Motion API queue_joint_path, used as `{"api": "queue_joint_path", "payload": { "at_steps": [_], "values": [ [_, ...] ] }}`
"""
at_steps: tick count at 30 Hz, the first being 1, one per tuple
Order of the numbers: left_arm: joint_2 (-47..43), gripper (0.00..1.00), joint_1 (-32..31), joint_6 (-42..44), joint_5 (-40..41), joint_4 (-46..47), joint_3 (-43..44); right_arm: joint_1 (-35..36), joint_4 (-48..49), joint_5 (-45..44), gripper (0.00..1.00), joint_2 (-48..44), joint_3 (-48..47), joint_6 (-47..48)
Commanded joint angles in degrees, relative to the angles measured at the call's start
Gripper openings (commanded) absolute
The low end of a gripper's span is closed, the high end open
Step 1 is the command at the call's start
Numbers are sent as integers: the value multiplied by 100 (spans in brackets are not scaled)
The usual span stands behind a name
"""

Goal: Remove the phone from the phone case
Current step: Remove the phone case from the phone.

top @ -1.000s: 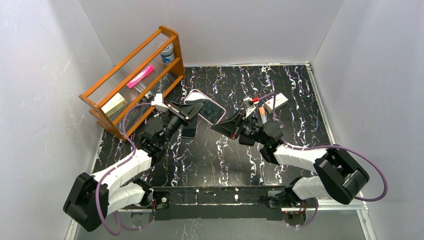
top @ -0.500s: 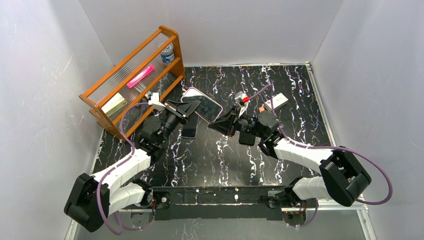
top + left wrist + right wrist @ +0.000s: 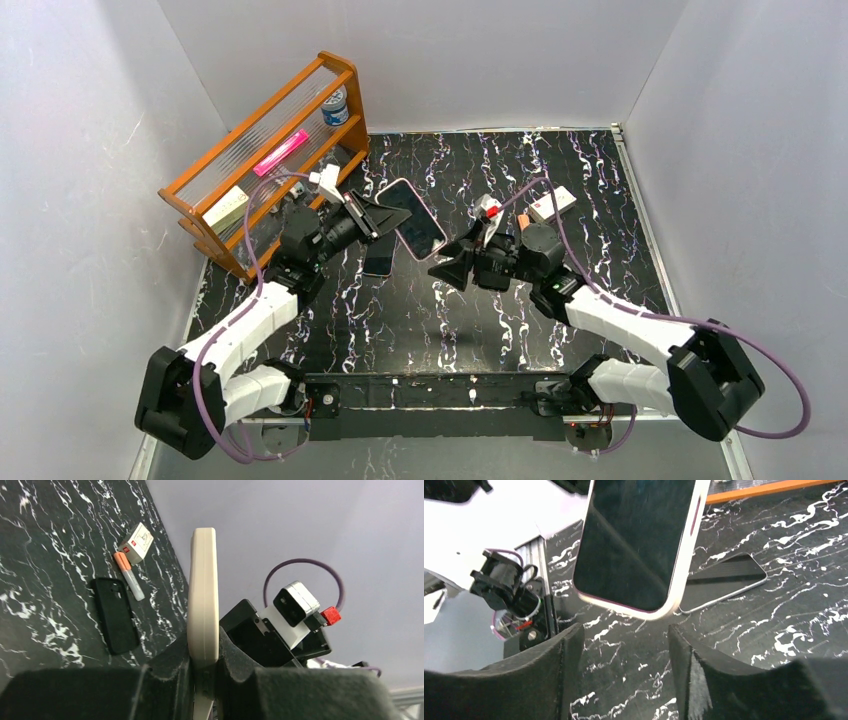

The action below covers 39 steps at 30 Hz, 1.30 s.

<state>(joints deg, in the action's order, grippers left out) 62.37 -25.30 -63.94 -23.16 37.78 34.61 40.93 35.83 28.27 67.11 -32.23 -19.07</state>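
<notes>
Your table [image 3: 420, 320] is black with white streaks. A wooden rack [image 3: 250, 125] stands at its far left corner. Your left gripper [image 3: 385, 217] is squeezed tight on the phone case [image 3: 204, 580]. The case is cream, and the gripper holds it up off the table, roughly flat. The phone [image 3: 634, 535] is inside that case, and its dark screen faces up. Your right gripper has its fingers wide apart with nothing between them. It sits just beside the bottom corner of the case, and you can see a gap between the two. A second phone [image 3: 724, 580] lies flat on the table under the one held up. A black case [image 3: 116, 615] lies flat too, near your right arm. Beside it is a white pen with an orange cap [image 3: 129, 575]. Just past the pen is a little white box [image 3: 137, 541].
</notes>
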Motion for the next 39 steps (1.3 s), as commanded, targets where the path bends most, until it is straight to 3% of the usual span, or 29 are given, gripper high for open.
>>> {"api": "queue_joint_path", "payload": {
  "at_steps": [1,9,18,28,39],
  "values": [
    [-88,0,199,1427,-1015,-702,823,-8,-897,-123,73,-468,106,677],
    [226,0,239,2975,-2555,-1735,1640,-6,-1283,547,80,-1054,170,1746],
    [309,0,244,3653,-3840,-1830,2001,-6,-2126,1442,76,-651,-535,2594],
    [274,0,238,3758,-4108,-1792,1979,-8,-1923,2370,67,-139,-939,2655],
    [302,0,236,3680,-4120,-1743,1905,-6,-1566,2568,58,-33,-1016,2509]
  ]
}}
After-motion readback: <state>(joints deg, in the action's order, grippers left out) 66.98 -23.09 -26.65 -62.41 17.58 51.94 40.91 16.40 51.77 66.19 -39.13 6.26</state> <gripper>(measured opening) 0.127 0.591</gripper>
